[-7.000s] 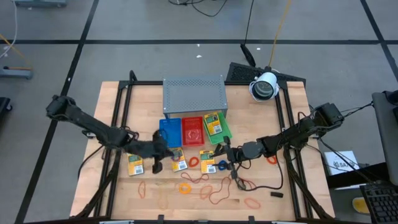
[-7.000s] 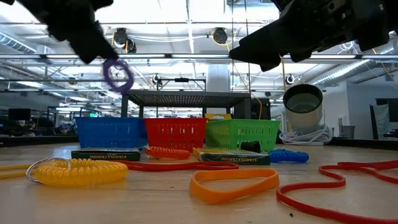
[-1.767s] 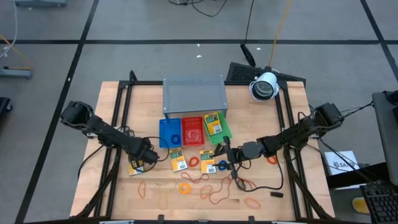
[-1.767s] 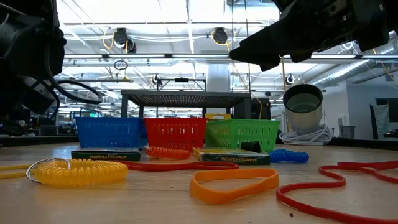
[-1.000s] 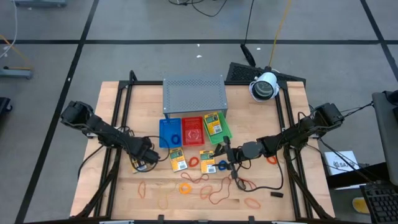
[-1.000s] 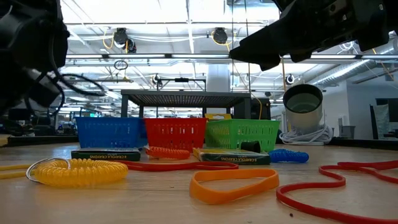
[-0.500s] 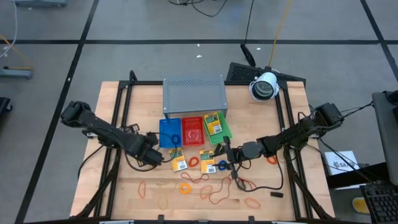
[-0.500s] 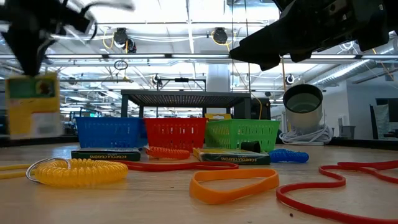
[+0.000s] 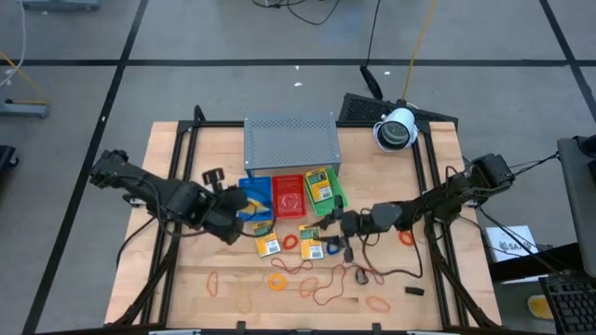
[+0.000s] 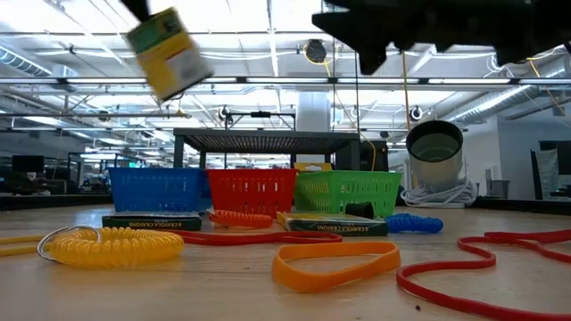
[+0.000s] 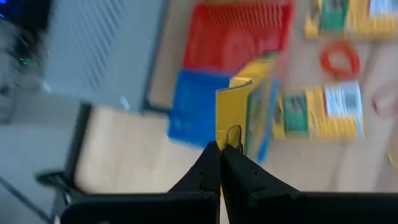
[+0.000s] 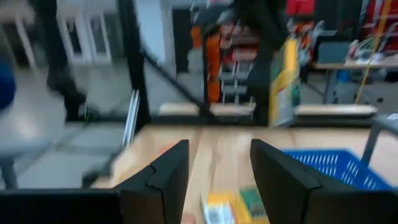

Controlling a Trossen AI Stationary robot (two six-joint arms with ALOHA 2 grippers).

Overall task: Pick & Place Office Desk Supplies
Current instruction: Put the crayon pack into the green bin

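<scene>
packet (image 11: 239, 124) pinched (edge-on) between left fingers (image 11: 208, 168)

Heavily blurred in the left wrist view: red tray (image 11: 239, 38), blue tray (image 11: 198, 111), table packets (image 11: 320, 112), orange ring (image 11: 340, 58). Held crayon packet (image 10: 167, 52) just below the low view's top edge, label smeared by motion. Left gripper (image 11: 221, 157) itself hidden there except its fingertips, above the edge. Right arm only a dark silhouette (image 10: 428, 27) across the top, cropped. In the high view, small dark piece (image 9: 413, 291) near the right front too small to identify. Right wrist view soft throughout; blue basket (image 12: 326, 165) cropped at the right edge.
</scene>
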